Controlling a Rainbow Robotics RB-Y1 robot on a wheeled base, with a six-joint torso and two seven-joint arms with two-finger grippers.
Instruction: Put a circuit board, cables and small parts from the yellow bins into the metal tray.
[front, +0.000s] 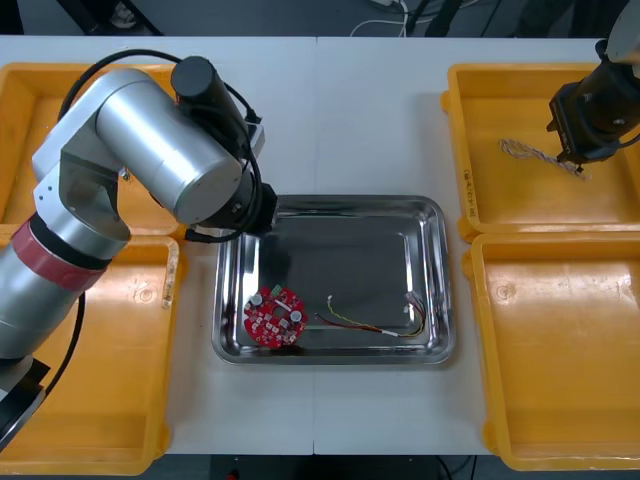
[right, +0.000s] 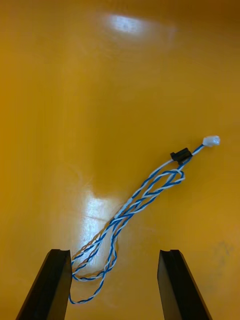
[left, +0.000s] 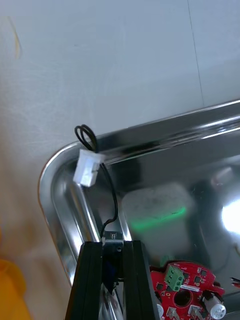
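My left gripper pinches a small dark part wired to a black cable at the corner of the metal tray; my right gripper stands spread over a blue and white cable.

On my left, my two fingers are drawn close together, apart only by the small dark part clamped between them. From there the black cable runs to its white plug, which sits at the tray's rounded corner rim, with a small loop reaching out over the table. Just beside my fingers, inside the tray, lies the red circuit board, and further across the tray floor a red and yellow cable. On my right, in the far yellow bin, my fingers are wide apart and hold nothing. The twisted cable lies on the bin floor, its looped end between my fingertips, nearer one finger.
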